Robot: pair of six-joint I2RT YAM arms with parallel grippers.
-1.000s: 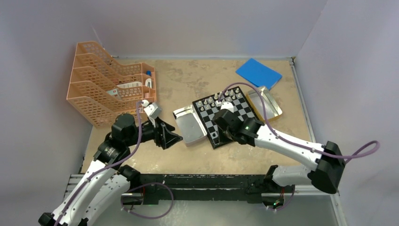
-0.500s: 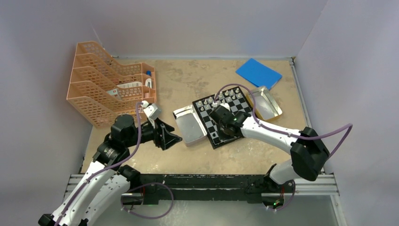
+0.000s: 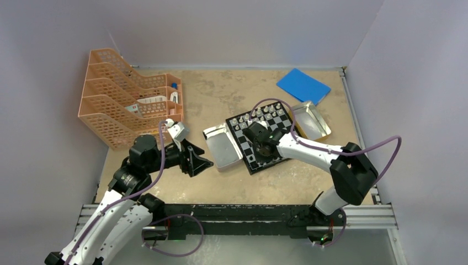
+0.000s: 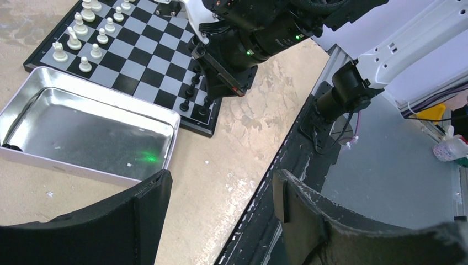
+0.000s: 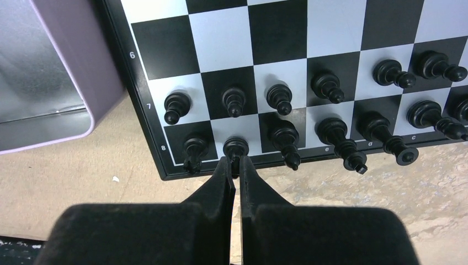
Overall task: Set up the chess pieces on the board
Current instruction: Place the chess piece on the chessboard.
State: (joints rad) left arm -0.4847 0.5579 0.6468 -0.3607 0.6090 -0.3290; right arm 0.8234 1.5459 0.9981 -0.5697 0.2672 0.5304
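At the near edge of the board [image 5: 221, 33], the right tool [image 5: 235, 164] sits clenched against a black piece [image 5: 236, 146]. The left tool [image 4: 221, 185] hangs released.

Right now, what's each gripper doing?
Left gripper: open, holding nothing.
Right gripper: closed, tips at a black chess piece; whether it grips it cannot be told.

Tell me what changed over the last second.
The right arm folded in: its elbow swung left and forward, while the shut right gripper shifted slightly left over the chessboard, tips now at a black piece in the edge row. Nothing visibly grabbed or released. The left gripper, open beside the silver tin, and the chessboard stayed put.
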